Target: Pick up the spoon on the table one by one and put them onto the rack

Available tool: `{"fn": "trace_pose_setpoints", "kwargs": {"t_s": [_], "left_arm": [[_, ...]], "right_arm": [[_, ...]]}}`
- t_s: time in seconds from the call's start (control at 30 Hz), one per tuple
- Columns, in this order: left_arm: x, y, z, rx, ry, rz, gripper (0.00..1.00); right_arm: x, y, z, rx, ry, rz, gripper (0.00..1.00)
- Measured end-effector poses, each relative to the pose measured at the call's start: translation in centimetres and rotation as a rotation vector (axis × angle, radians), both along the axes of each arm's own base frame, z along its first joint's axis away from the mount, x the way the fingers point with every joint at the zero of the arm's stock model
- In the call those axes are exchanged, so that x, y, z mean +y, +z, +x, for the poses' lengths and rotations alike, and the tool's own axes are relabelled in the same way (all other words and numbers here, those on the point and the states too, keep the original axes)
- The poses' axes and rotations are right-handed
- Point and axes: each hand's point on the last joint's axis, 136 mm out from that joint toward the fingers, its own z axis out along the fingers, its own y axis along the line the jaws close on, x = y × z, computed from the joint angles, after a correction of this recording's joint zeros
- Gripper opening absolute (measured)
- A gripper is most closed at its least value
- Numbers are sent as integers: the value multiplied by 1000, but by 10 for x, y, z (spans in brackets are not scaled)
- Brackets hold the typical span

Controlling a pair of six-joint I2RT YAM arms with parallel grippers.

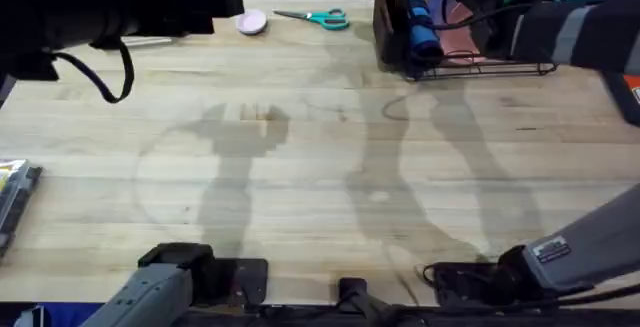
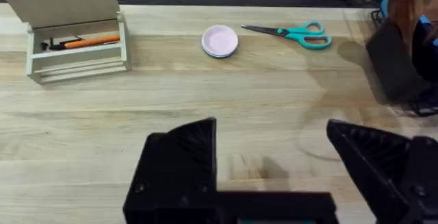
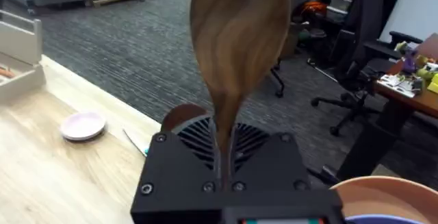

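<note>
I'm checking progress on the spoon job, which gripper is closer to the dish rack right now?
Right. The right gripper, jaws shut on the spoon, is up at the rack. The left gripper, jaws open, hangs over bare table well to the rack's left.

From my overhead feed, the black wire dish rack (image 1: pixel 470 65) sits at the far right of the pale butcher-block wooden table (image 1: pixel 300 167). Just left of it along the far edge lie the teal-handled scissors (image 1: pixel 318 16), and left of those the small round pink dish (image 1: pixel 251 22). My left wrist camera puts the beige tiered box (image 2: pixel 72 32) further left of that dish, with an orange-handled tool (image 2: pixel 85 42) lying in its tray. The brown wooden spoon (image 3: pixel 236 46) stands upright between the right gripper (image 3: pixel 224 162) fingers, bowl uppermost.
</note>
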Motion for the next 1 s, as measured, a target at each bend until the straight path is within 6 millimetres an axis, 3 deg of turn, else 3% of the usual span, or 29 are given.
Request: {"fn": "trace_pose_setpoints", "kwargs": {"t_s": [0.6,1.0], "left_arm": [[0,0,0,0,0,0,993],[0,0,0,0,0,0,993]], "right_arm": [[4,0,2,-25,17,3,33],[5,13,2,-79,28,9,33]]}}
